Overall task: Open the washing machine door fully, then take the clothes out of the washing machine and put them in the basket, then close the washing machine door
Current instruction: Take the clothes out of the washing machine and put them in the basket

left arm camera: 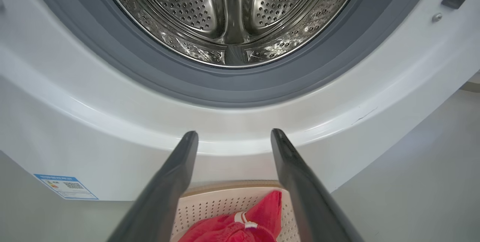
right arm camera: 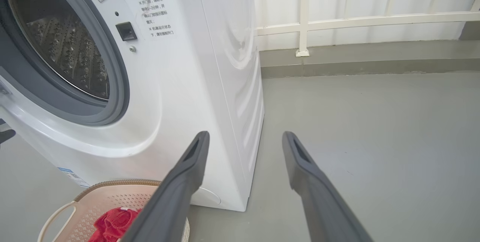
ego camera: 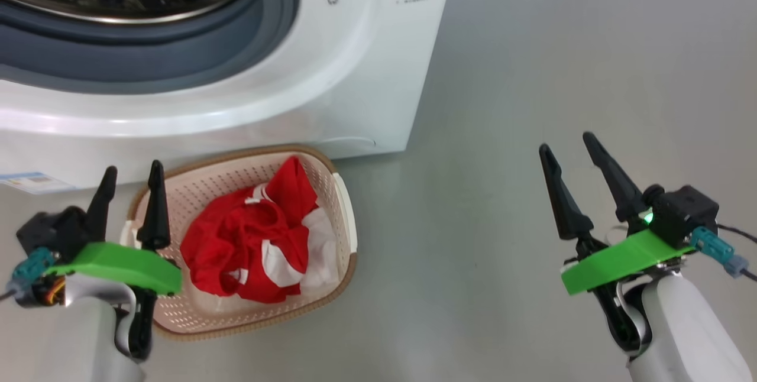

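1. Washing machine [ego camera: 366,74]: upper left of head view, white front, mouth uncovered. A grey rubber ring [left arm camera: 240,88] circles the steel drum [left arm camera: 232,17], whose perforated wall shows.
2. Floor [ego camera: 562,74]: grey, takes the right half of head view.
3. Basket [ego camera: 201,190]: lower left-centre of head view, on the floor just in front of the machine's lower front; cannot tell if they touch.
4. Clothes [ego camera: 248,246]: red with white trim, heaped inside the basket, white cloth on the heap's right side.
5. Left gripper [ego camera: 133,167]: lower left, fingers spread wide, holding nothing, tips overlapping the basket's left rim in frame.
6. Right gripper [ego camera: 565,141]: lower right, fingers spread, empty, over floor, well apart from the basket.
7. Blue label [left arm camera: 65,186]: low on the machine front, lower left of left wrist view.
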You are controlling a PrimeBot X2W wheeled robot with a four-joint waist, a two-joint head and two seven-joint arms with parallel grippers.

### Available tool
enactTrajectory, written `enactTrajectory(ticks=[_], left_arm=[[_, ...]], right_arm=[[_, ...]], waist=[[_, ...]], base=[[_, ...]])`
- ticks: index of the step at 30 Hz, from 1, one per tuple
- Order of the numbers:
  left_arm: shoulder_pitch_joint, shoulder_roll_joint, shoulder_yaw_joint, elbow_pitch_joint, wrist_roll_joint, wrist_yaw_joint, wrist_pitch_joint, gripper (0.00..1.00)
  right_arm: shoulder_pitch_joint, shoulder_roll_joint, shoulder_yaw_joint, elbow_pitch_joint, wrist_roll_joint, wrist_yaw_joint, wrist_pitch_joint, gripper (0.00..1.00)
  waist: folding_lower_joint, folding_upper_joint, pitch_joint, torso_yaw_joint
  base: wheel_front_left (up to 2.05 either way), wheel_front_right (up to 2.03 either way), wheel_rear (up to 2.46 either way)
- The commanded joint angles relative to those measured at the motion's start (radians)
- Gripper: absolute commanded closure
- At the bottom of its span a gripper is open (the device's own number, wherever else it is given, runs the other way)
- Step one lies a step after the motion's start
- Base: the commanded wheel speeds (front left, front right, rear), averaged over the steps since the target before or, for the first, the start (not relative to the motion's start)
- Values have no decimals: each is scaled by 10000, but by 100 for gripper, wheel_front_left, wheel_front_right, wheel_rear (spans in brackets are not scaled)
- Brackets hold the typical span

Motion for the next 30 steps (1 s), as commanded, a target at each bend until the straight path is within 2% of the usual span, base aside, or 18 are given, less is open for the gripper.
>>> enactTrajectory(ticks=[1,18,30], left_arm=[[233,238,420,-396,141,-31,-53,0],[2240,-202,1444,-2786,892,-31,-53,0],[3262,-469,1775,-3848,1075,-31,-53,0]], right_arm=[[276,-90,138,-198,49,16,-46,0],[1199,-342,-185,-245,149,16,-46,0],[1696,-377,-286,-311,151,16,-46,0]], waist=[[0,-1,-330,149],[0,-1,-1363,321],[0,-1,-1674,367]], base=[[0,0,0],[0,0,0],[0,0,0]])
